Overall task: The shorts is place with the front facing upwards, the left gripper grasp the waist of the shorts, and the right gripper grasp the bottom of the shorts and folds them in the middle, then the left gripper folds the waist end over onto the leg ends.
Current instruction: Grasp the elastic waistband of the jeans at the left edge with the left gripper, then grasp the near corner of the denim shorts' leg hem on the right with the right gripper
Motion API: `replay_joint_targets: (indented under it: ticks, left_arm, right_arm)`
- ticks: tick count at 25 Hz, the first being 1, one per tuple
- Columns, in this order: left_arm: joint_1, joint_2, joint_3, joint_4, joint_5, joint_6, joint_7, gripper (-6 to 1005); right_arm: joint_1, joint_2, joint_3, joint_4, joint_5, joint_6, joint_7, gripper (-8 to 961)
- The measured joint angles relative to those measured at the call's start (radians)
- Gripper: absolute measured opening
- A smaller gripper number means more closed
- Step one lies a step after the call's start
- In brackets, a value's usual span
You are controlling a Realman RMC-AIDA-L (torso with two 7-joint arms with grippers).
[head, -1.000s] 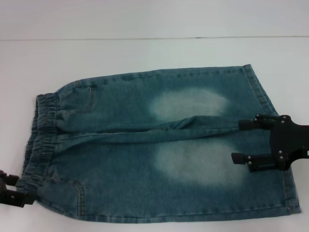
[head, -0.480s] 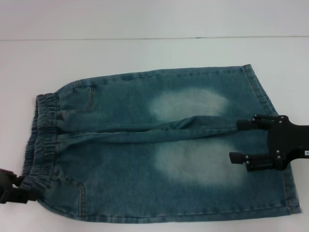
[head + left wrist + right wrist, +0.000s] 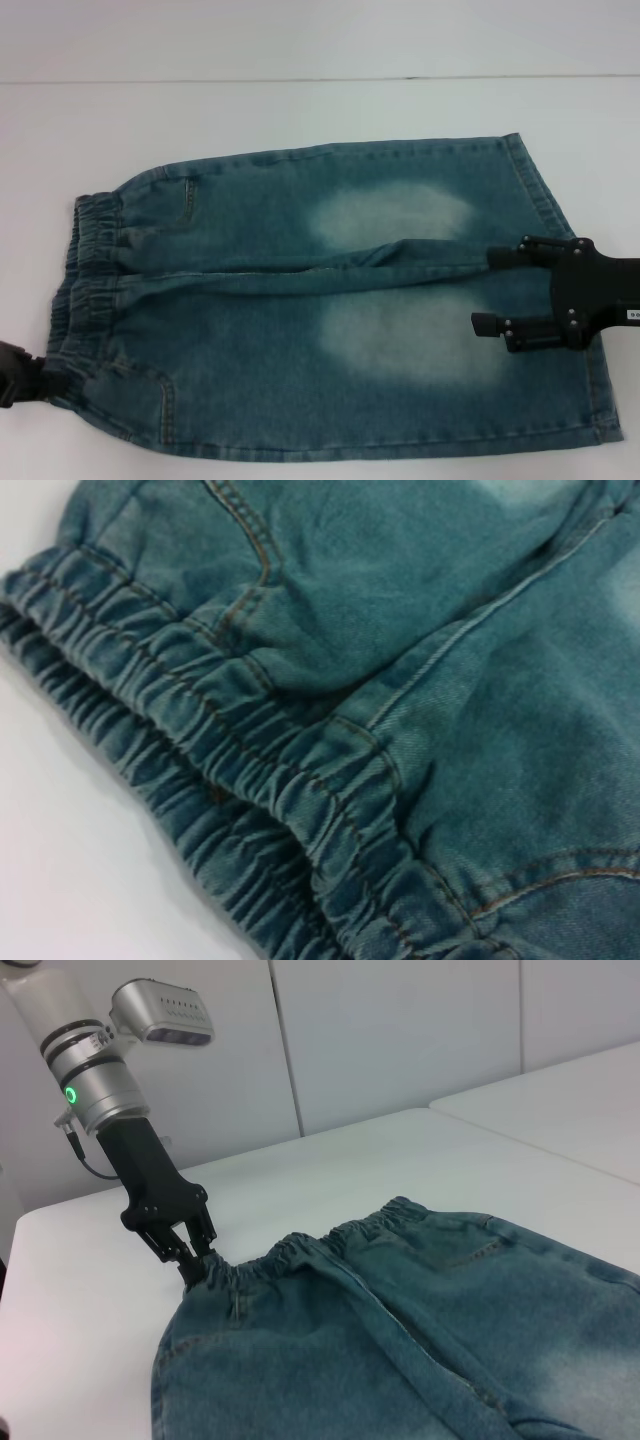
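The blue denim shorts (image 3: 300,300) lie flat on the white table, front up, with two pale thigh patches. The gathered waist (image 3: 85,270) is at the left and the bottom of the shorts (image 3: 540,190) is at the right. My left gripper (image 3: 18,378) sits at the near corner of the waist. In the right wrist view the left gripper (image 3: 195,1257) is closing on the waistband (image 3: 300,1250) there. The left wrist view is filled by the puckered waistband (image 3: 250,780). My right gripper (image 3: 497,290) hangs open over the near leg, just inside the leg ends, holding nothing.
The white table (image 3: 300,110) has bare surface beyond the shorts up to its far edge. The shorts reach close to the table's near edge. A second white table (image 3: 560,1100) stands off to one side in the right wrist view.
The left gripper's fingers are closing on the near corner of the waistband and have shifted slightly away from the front edge. The right gripper has drifted a little to the left over the near leg.
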Motion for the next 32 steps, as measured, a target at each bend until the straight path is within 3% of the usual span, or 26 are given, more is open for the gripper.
replay_joint_targets:
  ticks: [14,20,24,32]
  left_arm:
    - [-0.024,0.008,0.011,-0.038,0.001,0.014,0.005,74]
    - [-0.025,0.009,0.009,-0.038,0.001,-0.002,0.000,65]
    - [-0.026,0.009,0.004,-0.038,0.001,-0.021,0.000,65]
    - [-0.022,0.004,0.003,-0.038,0.001,-0.056,0.003,64]
  right_arm:
    - [0.002,-0.001,0.004,0.007,0.002,0.008,0.019,931]
    - [-0.009,-0.004,0.021,-0.020,-0.001,-0.003,0.102,931]
    - [-0.031,-0.007,0.036,-0.102,-0.038,-0.003,0.258,931]
    - [-0.006,-0.028,0.049,-0.287,-0.308,-0.158,0.605,930]
